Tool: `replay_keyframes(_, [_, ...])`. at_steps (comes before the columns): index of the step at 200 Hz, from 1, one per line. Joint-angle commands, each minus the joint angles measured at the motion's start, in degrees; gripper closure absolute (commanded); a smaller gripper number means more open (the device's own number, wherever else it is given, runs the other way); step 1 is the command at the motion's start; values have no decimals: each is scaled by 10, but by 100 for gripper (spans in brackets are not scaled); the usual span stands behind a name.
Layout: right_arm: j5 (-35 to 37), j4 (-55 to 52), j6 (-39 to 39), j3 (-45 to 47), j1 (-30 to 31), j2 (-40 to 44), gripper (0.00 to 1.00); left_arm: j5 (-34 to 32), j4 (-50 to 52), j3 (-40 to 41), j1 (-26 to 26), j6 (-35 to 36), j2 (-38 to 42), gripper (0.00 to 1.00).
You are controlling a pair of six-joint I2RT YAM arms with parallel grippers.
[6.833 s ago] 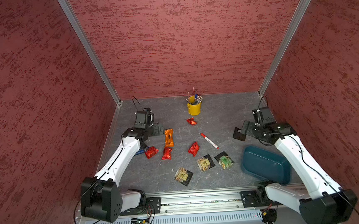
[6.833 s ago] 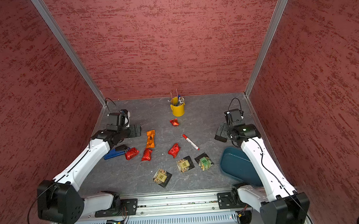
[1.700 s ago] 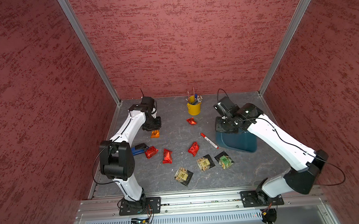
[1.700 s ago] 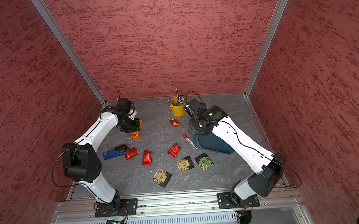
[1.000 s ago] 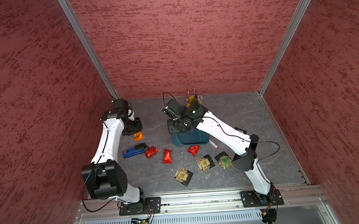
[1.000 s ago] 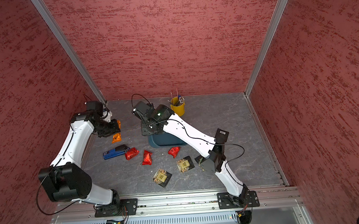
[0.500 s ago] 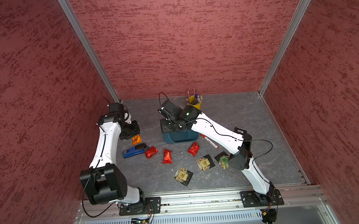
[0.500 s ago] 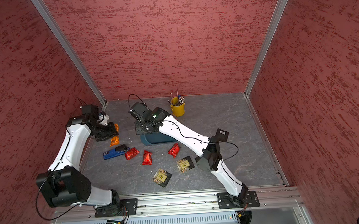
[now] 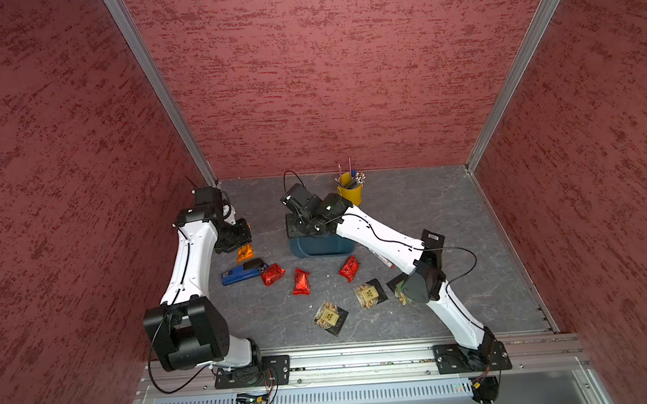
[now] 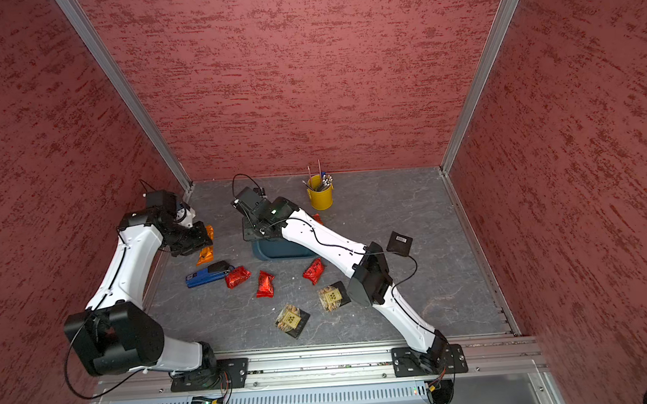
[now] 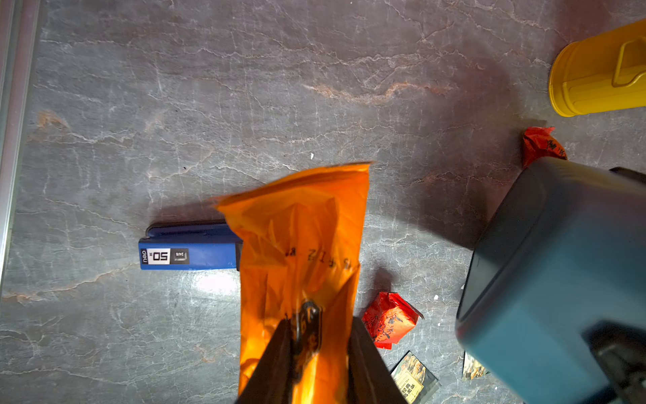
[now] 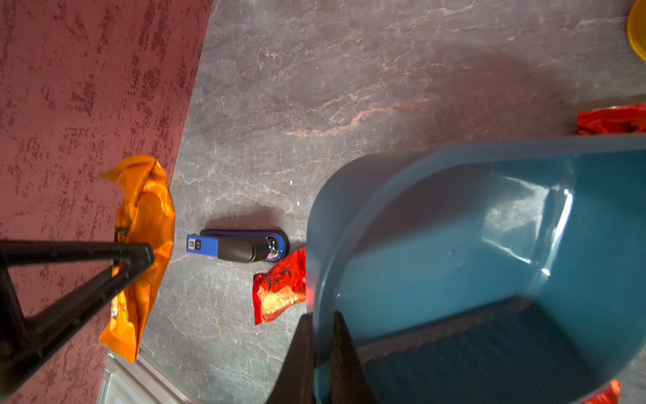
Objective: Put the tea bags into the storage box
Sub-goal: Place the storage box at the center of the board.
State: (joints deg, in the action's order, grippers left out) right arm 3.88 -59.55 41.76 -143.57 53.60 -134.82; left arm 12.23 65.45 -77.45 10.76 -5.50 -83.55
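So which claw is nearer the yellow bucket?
Right. The right claw, gripping the storage box, is near the yellow bucket; the left claw, holding the orange tea bag, is farther away.

Top views: you're mounted high at the front, near-twins, looking steeply down over the whole table (image 9: 431,211). Wrist cameras: you're in close, facing down at it. Both catch the blue stapler (image 11: 188,253) and the orange tea bag (image 11: 300,238).

The left arm (image 9: 195,258) and right arm (image 9: 374,232) have white shells with black joints. Thin black cables (image 9: 475,258) loop alongside them.
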Motion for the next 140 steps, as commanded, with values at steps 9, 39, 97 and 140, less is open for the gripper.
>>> replay_keyframes(9, [0, 54, 25, -10, -14, -21, 90, 10, -10, 7, 6, 7, 11, 71])
replay_keyframes(39, [-22, 88, 42, -12, -18, -42, 86, 9, -8, 7, 6, 9, 11, 70])
replay_keyframes(97, [-27, 85, 41, -10, -22, -55, 80, 9, -10, 6, 6, 7, 9, 70])
replay_keyframes(140, [-20, 82, 35, -10, -22, -38, 74, 28, -9, -1, -5, 2, 12, 70])
